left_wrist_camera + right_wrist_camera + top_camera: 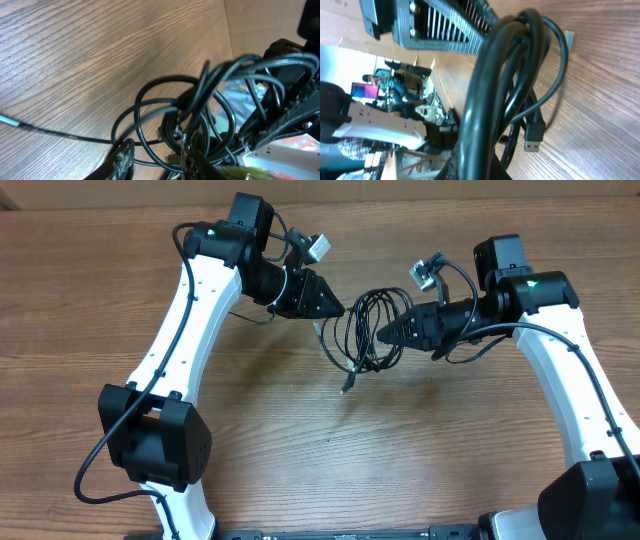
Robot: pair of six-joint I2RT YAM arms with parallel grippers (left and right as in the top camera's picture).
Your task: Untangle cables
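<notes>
Cables (370, 330) hang as one wound coil above the middle of the tabletop (300, 450), between my two arms, with several loops stacked and crossing each other. I see the cable wound into loops, so I judge the untangling mostly done. My right fingers (388, 333) are closed tight on the coil's right edge. The right wrist view shows a thick sheaf of strands running up from them, with a plug (532, 146) dangling beside it. My left fingers (122, 161) stand a little apart at the coil's other side. Strands pass close by them, but I cannot confirm they grip anything. What is left is gathering in the loose end.
</notes>
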